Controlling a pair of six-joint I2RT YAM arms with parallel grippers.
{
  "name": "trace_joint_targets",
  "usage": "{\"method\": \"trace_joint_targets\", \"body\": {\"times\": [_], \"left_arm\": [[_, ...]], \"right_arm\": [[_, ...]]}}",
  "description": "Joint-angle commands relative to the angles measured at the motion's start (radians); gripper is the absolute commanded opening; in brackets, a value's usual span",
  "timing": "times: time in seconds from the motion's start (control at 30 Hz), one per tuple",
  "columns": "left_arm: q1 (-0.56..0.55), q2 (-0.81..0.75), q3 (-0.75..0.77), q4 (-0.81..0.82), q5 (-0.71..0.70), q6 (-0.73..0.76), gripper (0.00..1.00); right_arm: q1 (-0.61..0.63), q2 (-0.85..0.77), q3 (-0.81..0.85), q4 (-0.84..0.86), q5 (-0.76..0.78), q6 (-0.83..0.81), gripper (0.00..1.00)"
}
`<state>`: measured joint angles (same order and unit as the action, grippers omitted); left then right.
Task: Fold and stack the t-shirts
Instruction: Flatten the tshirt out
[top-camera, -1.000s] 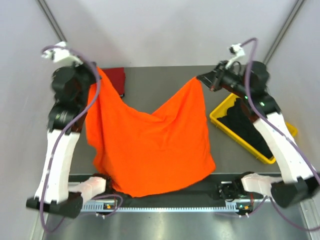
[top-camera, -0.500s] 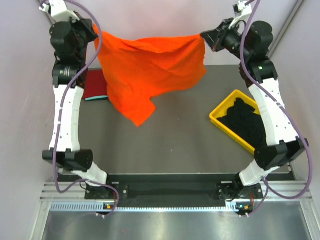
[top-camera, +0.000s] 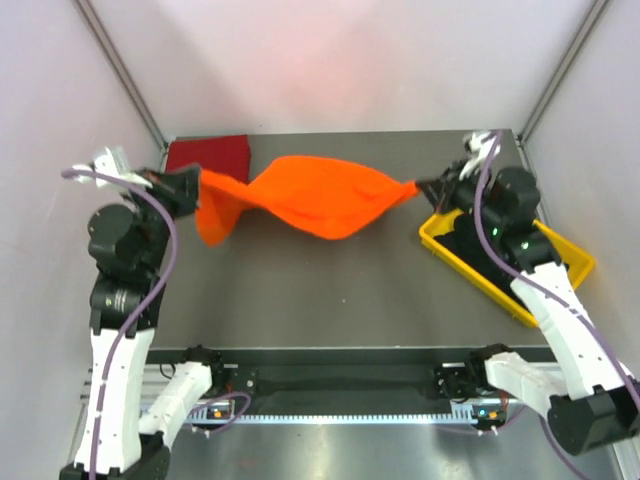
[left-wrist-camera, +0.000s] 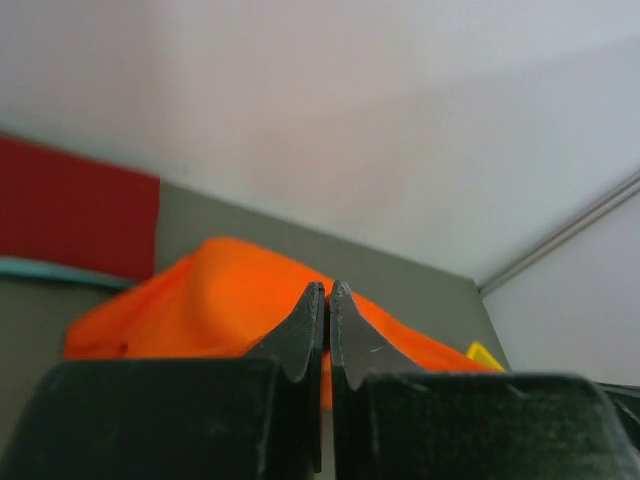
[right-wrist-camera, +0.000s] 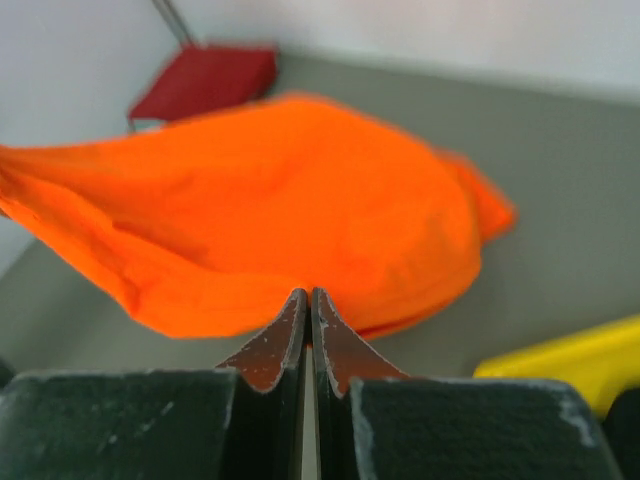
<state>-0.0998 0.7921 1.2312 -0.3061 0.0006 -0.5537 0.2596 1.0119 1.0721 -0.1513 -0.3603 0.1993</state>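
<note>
Overhead view looking down from behind, wrist views low, close, all sharing orange t-shirt (top-camera: 310, 195)

A matte grey table top (top-camera: 330, 290) spreads ahead of the left gripper's fingers (left-wrist-camera: 305, 330) and the right gripper's fingers (right-wrist-camera: 275, 345). Beyond both pairs it meets a pale lilac-white back wall (top-camera: 330, 60) with a faint pink glow. One slanting metal corner post (left-wrist-camera: 570, 235) rises up-right of the left fingers, another post (right-wrist-camera: 172, 20) up-left of the right ones. Behind the fingers, a ribbed aluminium rail (top-camera: 330, 415) edges the table.
</note>
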Motion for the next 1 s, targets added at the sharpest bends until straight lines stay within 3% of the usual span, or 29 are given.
{"method": "trace_joint_targets", "body": {"times": [0.0,0.1,0.13,0.23,0.43,0.63,0.8,0.97], "left_arm": [[-0.005,-0.089,-0.108,-0.235,0.009,-0.12,0.0],[-0.006,-0.247,-0.237,-0.402,-0.063,-0.179,0.0],[-0.006,-0.284,-0.342,-0.45,-0.076,-0.228,0.0],[-0.006,-0.427,-0.528,-0.485,-0.082,-0.333,0.0],[-0.006,-0.476,-0.637,-0.597,-0.033,-0.385,0.0],[-0.006,-0.436,-0.567,-0.676,-0.125,-0.338,0.0],[-0.006,-0.347,-0.463,-0.726,-0.119,-0.25,0.0],[-0.006,-0.245,-0.282,-0.624,-0.178,-0.134,0.0]], "right_arm": [[0.036,-0.102,-0.193,0.018,0.069,0.096,0.0],[0.044,-0.205,-0.355,-0.008,0.073,0.158,0.0],[0.046,-0.241,-0.4,-0.046,0.072,0.166,0.0],[0.047,-0.312,-0.435,-0.175,0.098,0.195,0.0],[0.047,-0.433,-0.472,-0.378,0.192,0.287,0.0],[0.047,-0.502,-0.573,-0.415,0.219,0.44,0.0],[0.047,-0.515,-0.566,-0.507,0.294,0.434,0.0],[0.047,-0.461,-0.468,-0.386,0.216,0.424,0.0]]}}
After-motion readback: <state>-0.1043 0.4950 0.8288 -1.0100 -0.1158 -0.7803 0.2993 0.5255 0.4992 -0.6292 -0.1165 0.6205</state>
